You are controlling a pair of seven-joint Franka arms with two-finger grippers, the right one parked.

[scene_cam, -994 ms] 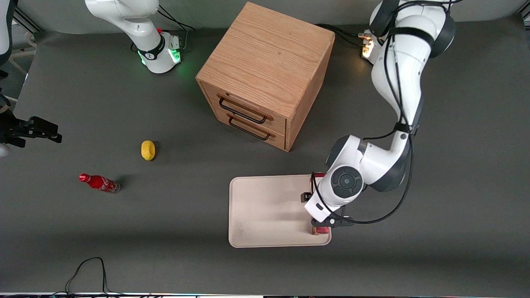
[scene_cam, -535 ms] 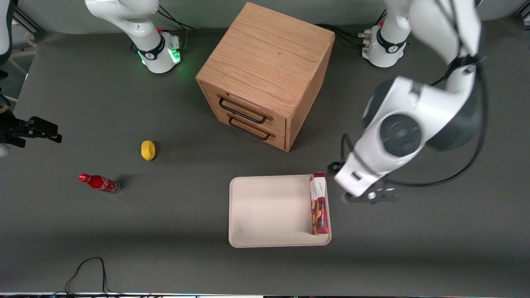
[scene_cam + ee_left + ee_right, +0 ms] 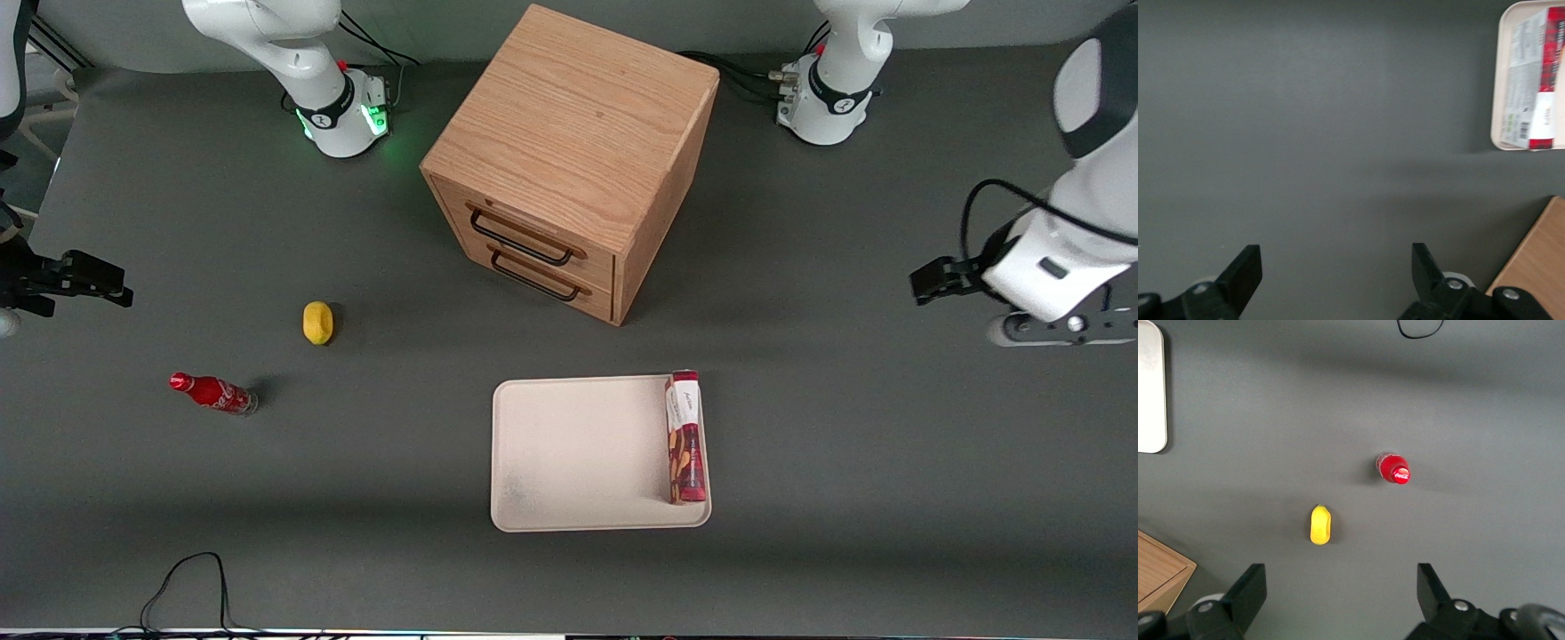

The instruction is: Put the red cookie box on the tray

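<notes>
**Box on tray, gripper clear**

Gripper (image 3: 1331, 283) is high over bare table, at the working arm's end, well apart from the tray (image 3: 569, 444). Fingers (image 3: 1245, 270) spread wide, nothing between them, nothing held.

Box (image 3: 685, 437) lies flat inside the tray, long side running along the rim on the edge nearest the gripper, one end close to the tray's corner. From the wrist camera the box (image 3: 1535, 83) shows its white label panel and red band, sitting within the tray (image 3: 1498, 80) rim.

Drawer cabinet (image 3: 569, 160) stands farther from the front camera than the tray. Yellow object (image 3: 317, 322) and soda bottle (image 3: 213, 393) sit toward the parked arm's end, far from the gripper.
</notes>
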